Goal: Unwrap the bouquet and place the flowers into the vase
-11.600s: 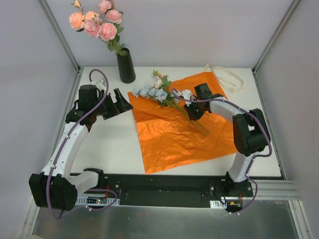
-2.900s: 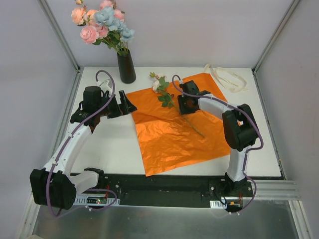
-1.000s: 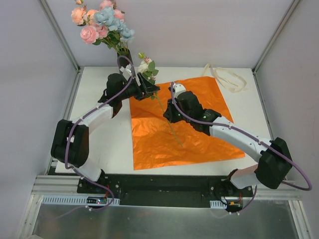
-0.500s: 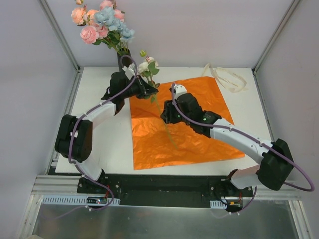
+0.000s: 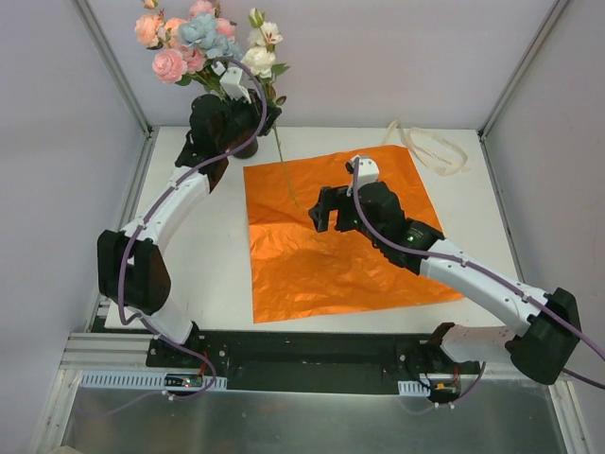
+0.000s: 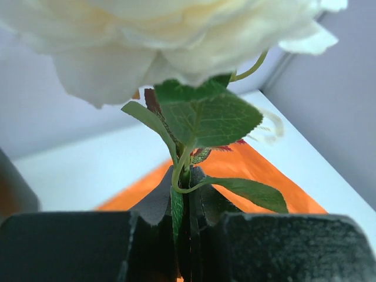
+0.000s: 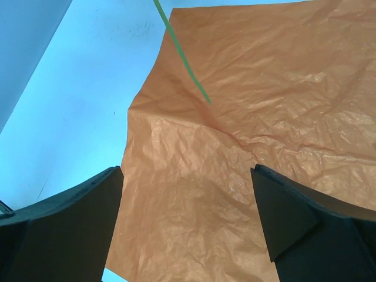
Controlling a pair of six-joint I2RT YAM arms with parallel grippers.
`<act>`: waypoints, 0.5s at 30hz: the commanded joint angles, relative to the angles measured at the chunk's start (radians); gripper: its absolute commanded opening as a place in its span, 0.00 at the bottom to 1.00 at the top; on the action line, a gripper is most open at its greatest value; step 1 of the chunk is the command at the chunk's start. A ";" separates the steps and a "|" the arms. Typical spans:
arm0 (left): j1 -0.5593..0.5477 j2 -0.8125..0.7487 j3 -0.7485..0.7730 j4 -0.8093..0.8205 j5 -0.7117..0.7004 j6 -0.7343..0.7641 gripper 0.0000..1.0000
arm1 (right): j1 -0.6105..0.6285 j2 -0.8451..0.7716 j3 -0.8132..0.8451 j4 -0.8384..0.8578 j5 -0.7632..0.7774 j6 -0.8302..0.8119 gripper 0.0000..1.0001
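Gripping a cream rose (image 5: 257, 59) high on its leafy stalk, the left hand (image 5: 248, 112) is closed tight at the back left of the counter (image 5: 198, 255). In the left wrist view its two dark fingers (image 6: 161, 202) are pressed together on the green stalk, with the pale bloom (image 6: 176, 35) filling the top of the picture. The rose is raised, its head level with the pink and pale blue flowers (image 5: 189, 43) that stand in the vase (image 5: 248, 148). Its long thin stem (image 5: 282, 165) hangs down clear of the vase mouth, over the far edge of the orange paper (image 5: 359, 255).

That vase is largely hidden behind the left hand and wrist; only a dark sliver near its foot shows, so how close the stem is to the mouth cannot be told.

The right hand (image 5: 326, 210) hovers over the middle of the paper with its fingers spread wide and nothing between them. Its wrist view looks down on crinkled paper (image 7: 235, 117) lying flat, with the stem's free end (image 7: 182, 53) dangling above the sheet, apart from both fingers.

A cream ribbon (image 5: 430, 147) lies loose at the back right, just past the paper's far corner. Grey walls (image 5: 57, 170) close in the counter on three sides.
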 commanded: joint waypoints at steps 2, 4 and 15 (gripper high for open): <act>0.027 0.003 0.194 0.007 -0.143 0.270 0.00 | 0.006 -0.050 -0.017 0.053 0.059 -0.017 0.99; 0.034 0.026 0.271 -0.013 -0.164 0.305 0.00 | 0.004 -0.050 -0.011 0.054 0.069 -0.035 0.99; 0.070 0.218 0.684 -0.028 -0.275 0.528 0.00 | 0.001 -0.073 0.022 0.057 0.083 -0.119 0.99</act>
